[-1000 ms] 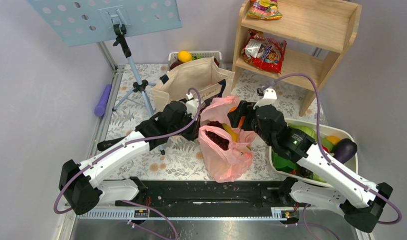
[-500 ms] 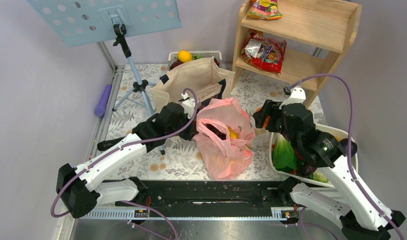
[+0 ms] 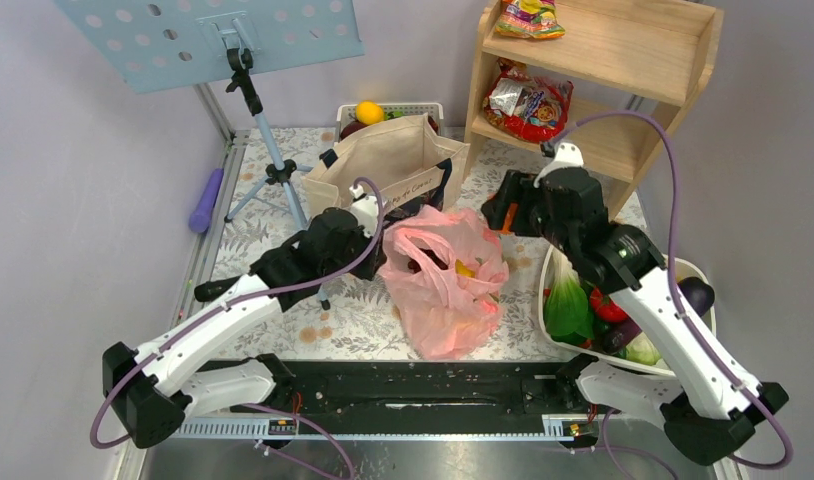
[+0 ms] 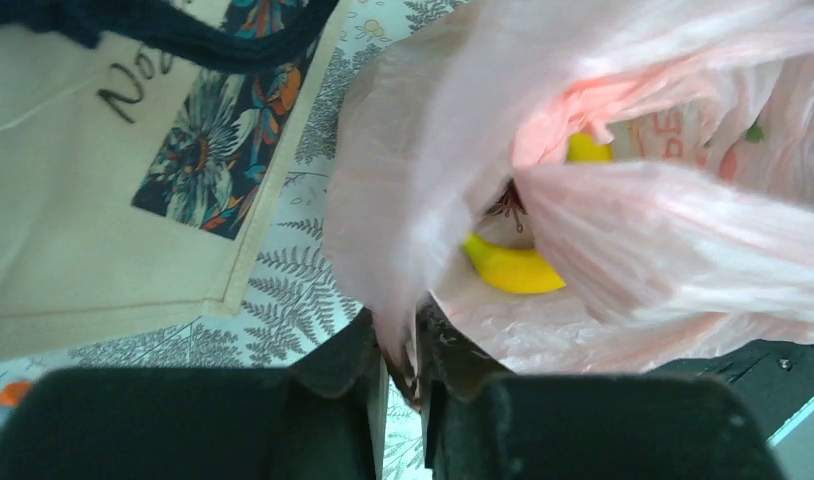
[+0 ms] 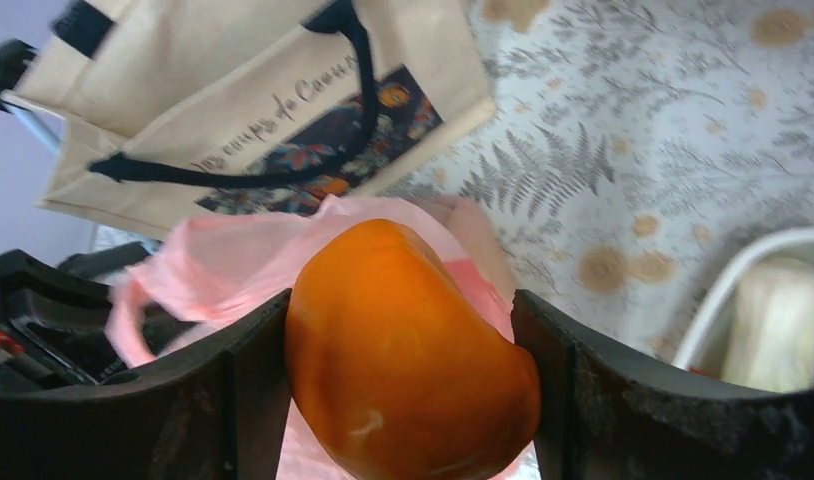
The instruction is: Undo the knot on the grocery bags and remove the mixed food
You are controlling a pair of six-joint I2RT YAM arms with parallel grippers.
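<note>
One pink grocery bag (image 3: 443,290) lies open-mouthed in the middle of the table. A yellow banana (image 4: 513,268) and something dark show inside it. No knot shows on it. My left gripper (image 3: 380,243) is at the bag's left side, shut on a fold of the bag's rim (image 4: 398,300). My right gripper (image 3: 500,214) hangs above the table to the right of the bag, near the shelf. It is shut on a smooth orange fruit (image 5: 408,350) that fills the gap between its fingers.
A beige canvas tote (image 3: 383,160) stands just behind the bag. A white tub (image 3: 689,266) holding vegetables sits at the right. The wooden shelf (image 3: 623,80) carries snack packets (image 3: 528,105). A stand's tripod (image 3: 268,172) is at the back left.
My right gripper came up out of the bag with the orange fruit and swung right and back toward the shelf. The left gripper drew the bag's rim slightly left.
</note>
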